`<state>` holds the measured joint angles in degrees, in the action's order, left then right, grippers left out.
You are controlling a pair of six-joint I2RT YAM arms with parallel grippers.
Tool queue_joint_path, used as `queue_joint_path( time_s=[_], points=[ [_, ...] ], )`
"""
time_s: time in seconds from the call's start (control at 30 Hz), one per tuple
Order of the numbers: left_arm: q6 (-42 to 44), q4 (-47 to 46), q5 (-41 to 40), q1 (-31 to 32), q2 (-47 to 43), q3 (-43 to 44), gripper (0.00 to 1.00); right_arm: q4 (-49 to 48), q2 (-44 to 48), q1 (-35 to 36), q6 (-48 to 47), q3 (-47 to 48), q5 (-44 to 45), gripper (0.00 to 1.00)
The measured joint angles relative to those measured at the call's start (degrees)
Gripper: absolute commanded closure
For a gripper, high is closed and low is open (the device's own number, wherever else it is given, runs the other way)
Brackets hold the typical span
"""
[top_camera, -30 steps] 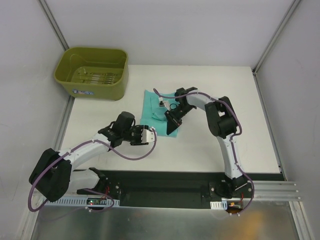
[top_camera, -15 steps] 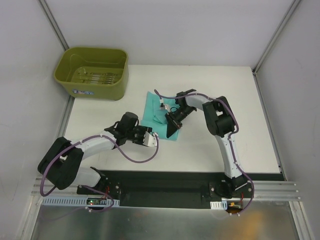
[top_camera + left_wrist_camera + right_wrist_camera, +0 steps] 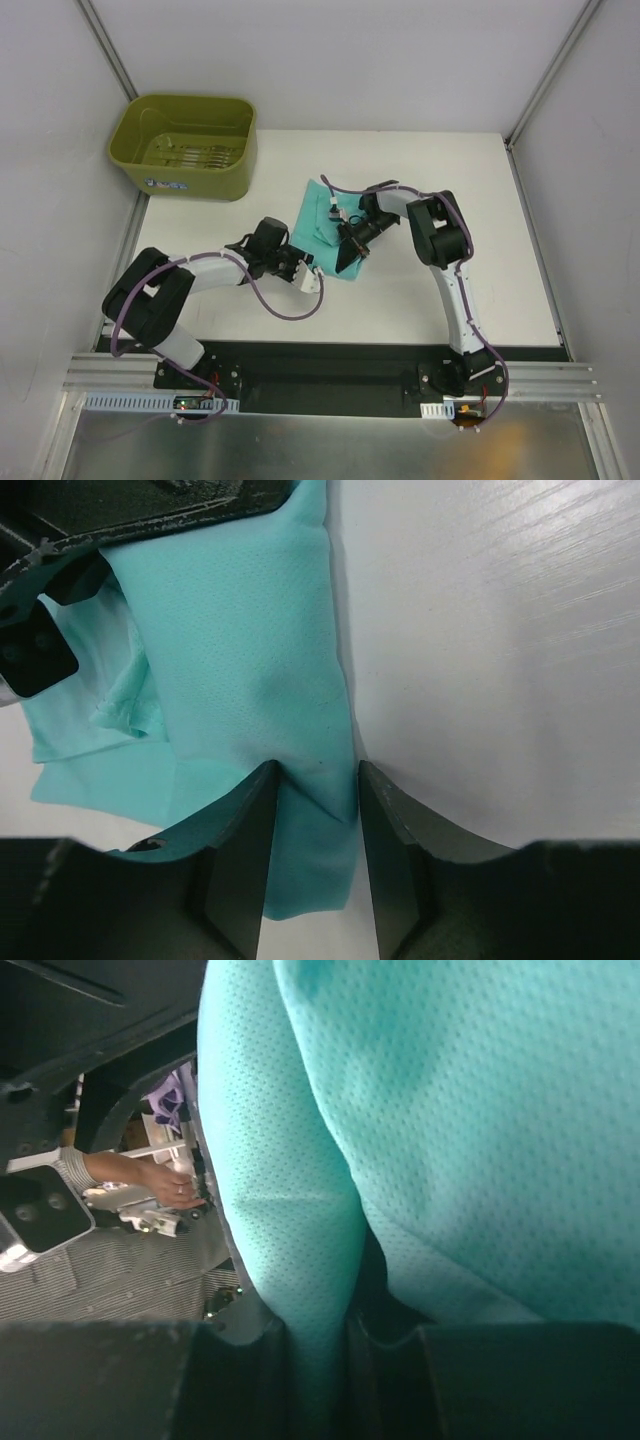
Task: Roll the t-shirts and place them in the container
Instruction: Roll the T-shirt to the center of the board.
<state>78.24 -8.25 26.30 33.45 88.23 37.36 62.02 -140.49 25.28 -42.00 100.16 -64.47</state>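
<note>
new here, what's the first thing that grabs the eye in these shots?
The teal t-shirt lies bunched mid-table, with both arms meeting at it. The right end effector pinches a fold of it, while the left end effector straddles its edge, open. An olive-green tub sits at the table's far left corner.

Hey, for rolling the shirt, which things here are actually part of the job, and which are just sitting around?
Part of the job:
- teal t-shirt
- right gripper, pinching a fold of it
- left gripper, fingers astride its edge

Just lying about:
- olive tub, far left, apart from the shirt
</note>
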Motion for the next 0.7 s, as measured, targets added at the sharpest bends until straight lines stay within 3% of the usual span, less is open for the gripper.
queue_joint_path(
  time_s=[0.03,0.1,0.13,0.2,0.23,0.3,0.33,0.43,0.6,0.7],
  points=[
    [1.14,0.2,-0.09,0.0,0.66,0.52,0.78,0.17,-0.13,-0.26,0.09,0.02,-0.33,0.74],
    [3.21,1.53,-0.61,0.0,1.86,1.77,0.91,0.37,-0.2,-0.59,0.42,0.02,-0.94,0.69],
    [4.26,2.78,-1.01,0.0,2.69,2.49,0.97,0.39,-0.2,-0.66,0.55,0.02,-1.09,0.62],
    [5.38,5.14,-1.6,0.0,4.39,4.74,1.0,0.7,-0.2,-0.7,0.76,0.02,-1.84,0.52],
    [5.57,6.75,-1.84,0.0,5.22,6.36,1.0,1.03,-0.2,-0.72,0.87,0.02,-2.27,0.43],
    [5.49,10.27,-1.92,0.0,6.82,9.73,1.0,1.86,-0.07,-0.72,1.07,0.04,-3.63,0.12],
    [5.31,13.05,-1.92,0.0,7.69,11.85,1.0,2.93,0.31,-0.79,1.29,0.04,-5.25,0.04],
    [3.26,23.37,-0.81,-0.11,10.82,19.8,1.0,2.82,3.43,-0.94,1.27,-0.28,-3.76,0.04],
    [-2.51,44.39,3.93,-0.92,18.29,36.61,1.0,-1.51,11.54,-3.1,-1.03,-2.08,7.48,0.04],
    [-5.51,52.19,7.02,-1.31,20.72,42.73,1.0,-5.38,18.34,-6.4,-0.52,-5.88,13.79,0.04]
  ],
)
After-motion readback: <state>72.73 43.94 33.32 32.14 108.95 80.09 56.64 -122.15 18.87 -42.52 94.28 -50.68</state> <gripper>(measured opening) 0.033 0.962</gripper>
